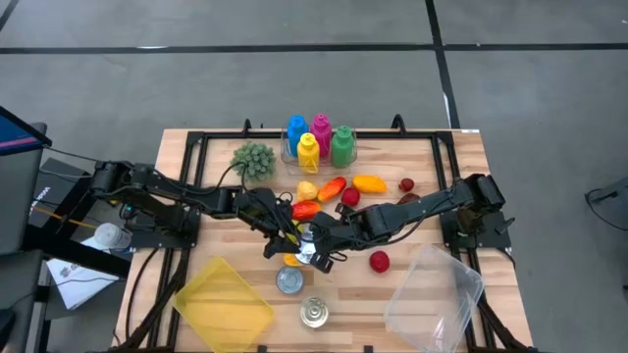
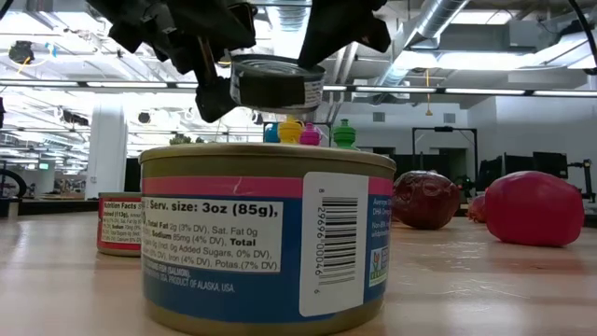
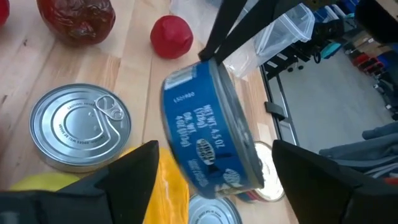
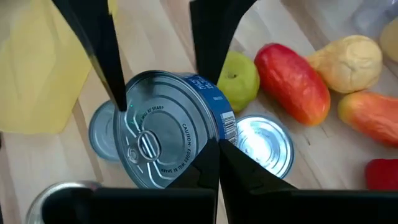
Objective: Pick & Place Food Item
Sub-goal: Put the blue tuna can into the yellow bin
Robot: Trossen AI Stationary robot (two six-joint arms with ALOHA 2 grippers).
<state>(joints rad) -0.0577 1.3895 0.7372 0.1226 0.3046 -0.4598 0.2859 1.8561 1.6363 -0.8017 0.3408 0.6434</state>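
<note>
Blue-labelled steel, the lifted can (image 3: 208, 134) hangs above the worktop (image 1: 442, 186), over the front can (image 2: 266, 238). Right fingers (image 4: 214, 168) pinch its rim; left fingers (image 3: 134, 171) stand apart astride it. Likely rigid, smooth, slippery: take the side wall.

A can (image 3: 208, 134) sits between the left gripper's (image 3: 214, 165) fingers (image 3: 134, 168), with another can (image 3: 78, 127) on the table beside them.

**Even overhead light, soft close-ups**

Ceiling strip lights (image 2: 522, 91) are lighting the scene brightly and evenly. Glare is flashing off a can lid (image 4: 264, 146). The near can (image 2: 266, 233) is looming large; wrist-view fingers (image 3: 134, 171) are blurring.
</note>
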